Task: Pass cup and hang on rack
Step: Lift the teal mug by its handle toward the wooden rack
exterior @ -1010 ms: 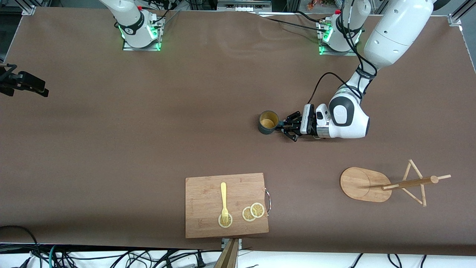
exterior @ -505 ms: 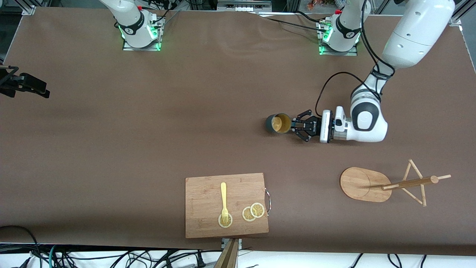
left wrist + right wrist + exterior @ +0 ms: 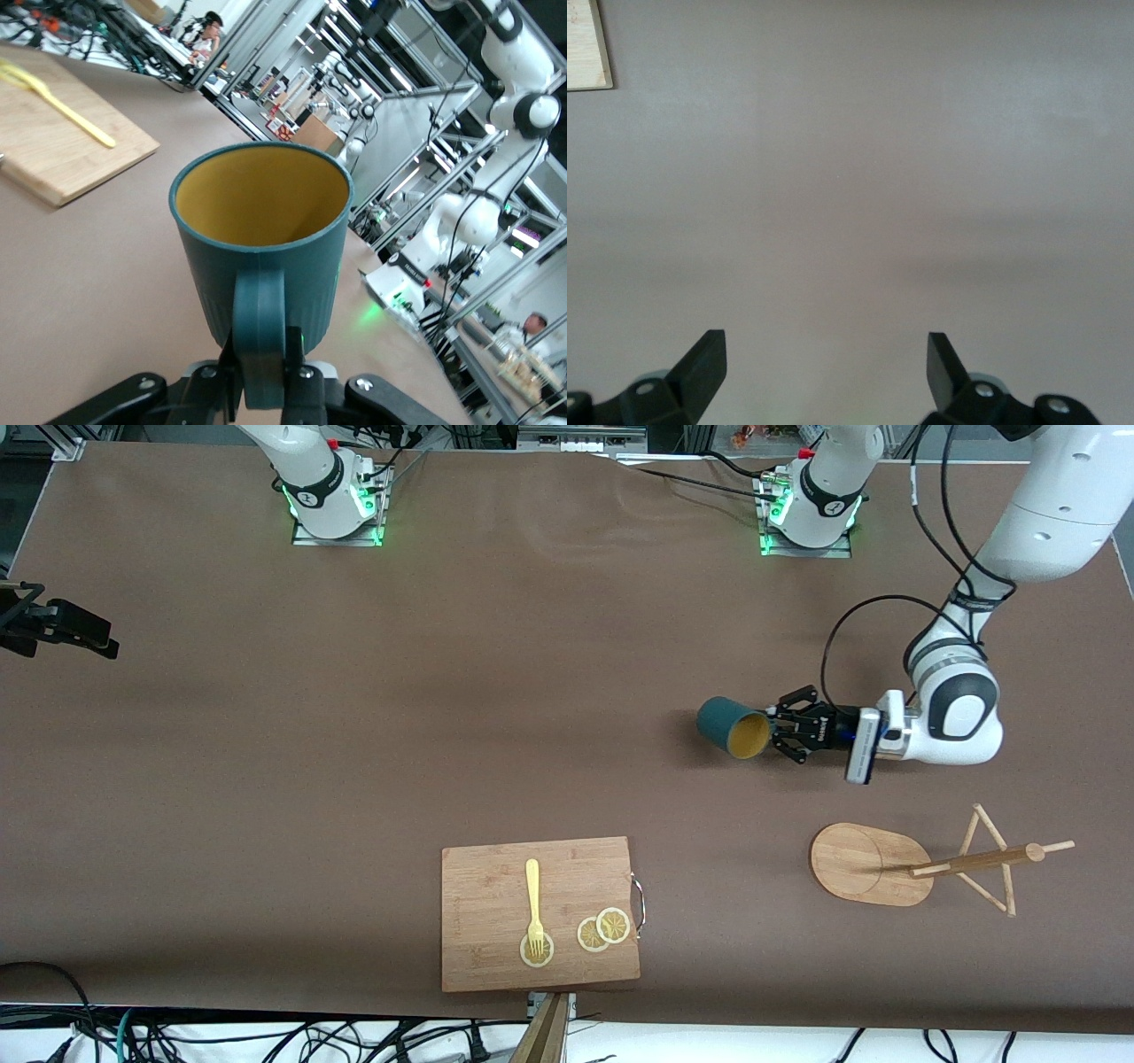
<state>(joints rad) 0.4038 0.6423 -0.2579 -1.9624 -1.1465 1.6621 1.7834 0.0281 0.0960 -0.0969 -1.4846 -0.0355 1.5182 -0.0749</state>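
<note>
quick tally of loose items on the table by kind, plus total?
cup: 1, held by its handle in the left gripper
rack: 1
cutting board: 1
fork: 1, on the board
lemon slices: 3, on the board
Total: 7

Bare table [image 3: 886,806] between held cup [image 3: 732,727] and rack [image 3: 873,864].

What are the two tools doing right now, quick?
Left tool: shut on the cup by its handle, up over the table.
Right tool: open, holding nothing, waiting.
</note>
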